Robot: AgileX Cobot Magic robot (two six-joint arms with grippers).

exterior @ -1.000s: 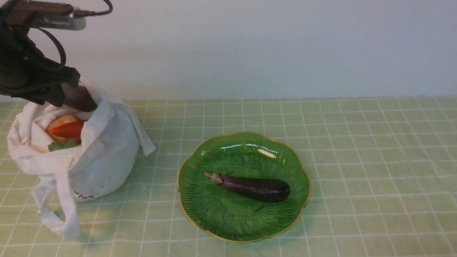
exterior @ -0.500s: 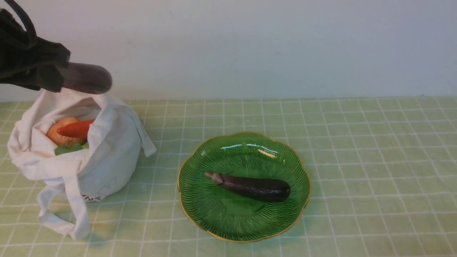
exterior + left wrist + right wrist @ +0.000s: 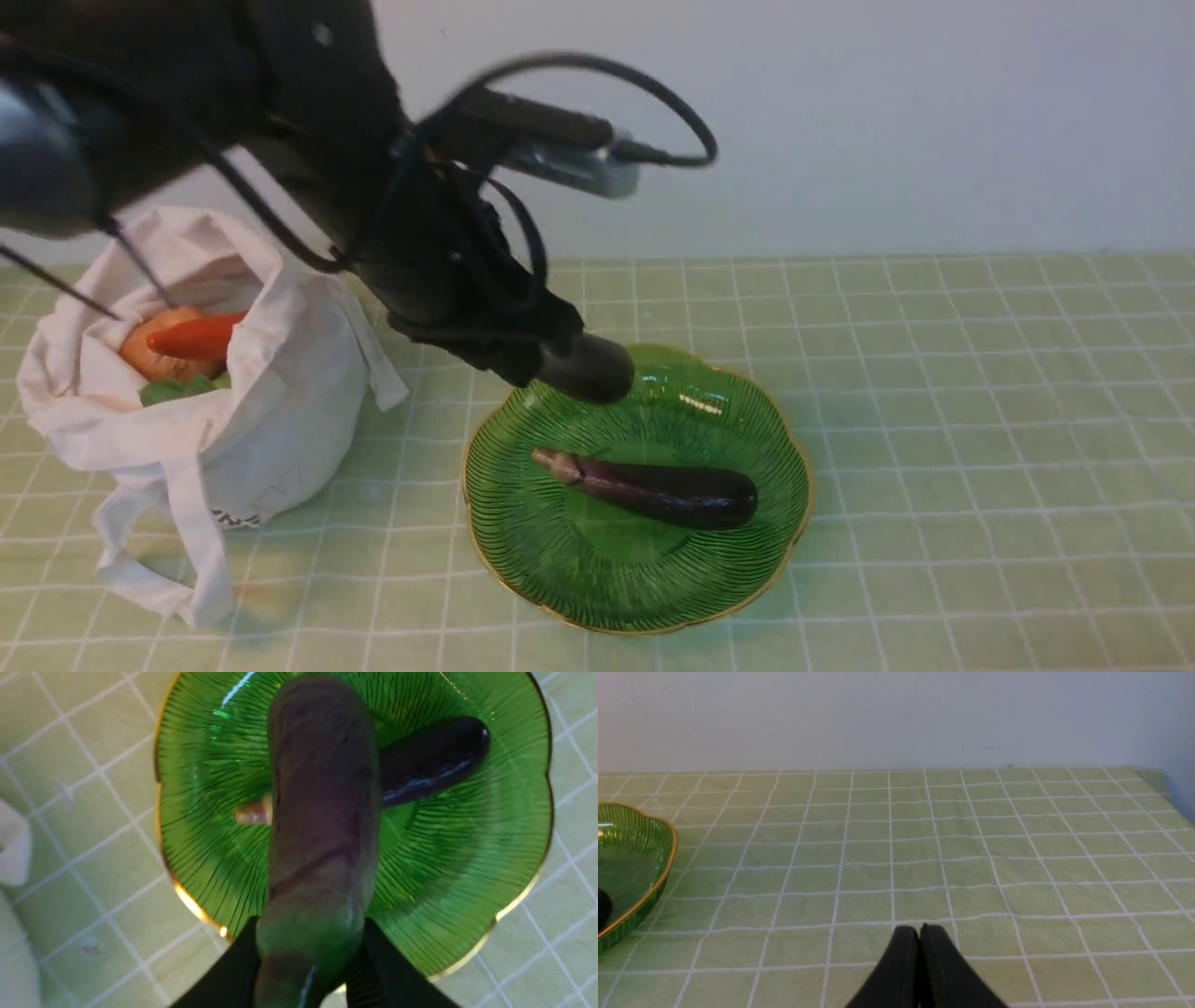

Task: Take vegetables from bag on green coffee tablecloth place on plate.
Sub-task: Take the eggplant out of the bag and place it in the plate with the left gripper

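The left tool [image 3: 537,359] is pinching a dark purple eggplant [image 3: 590,370]. It holds it by one end, with a black finger [image 3: 233,975] pressed on each side. The round free end of this held eggplant sticks out over the far left part of the plate [image 3: 635,583]. From the front, it looks like it is up in the air and not yet on the glass.

The plate is shiny green glass with a wavy gold edge. It sits on the green checked cloth [image 3: 934,373] on the bench, near the middle. Another eggplant [image 3: 663,492] lies flat in the plate. Its pale stem end points left and its round end points right.

The white bag [image 3: 280,411] stands on the cloth, well to the left of the plate. Its top is open and a strap hangs down on the near side. Inside the bag there is a round tan onion [image 3: 140,357], a long orange-red vegetable [image 3: 196,338] lying on top of it, and some green leaves [image 3: 177,387] just in front.

The right tool [image 3: 920,938] has its two black fingers pressed together and it holds nothing. It is over the bare cloth to the right of the plate.
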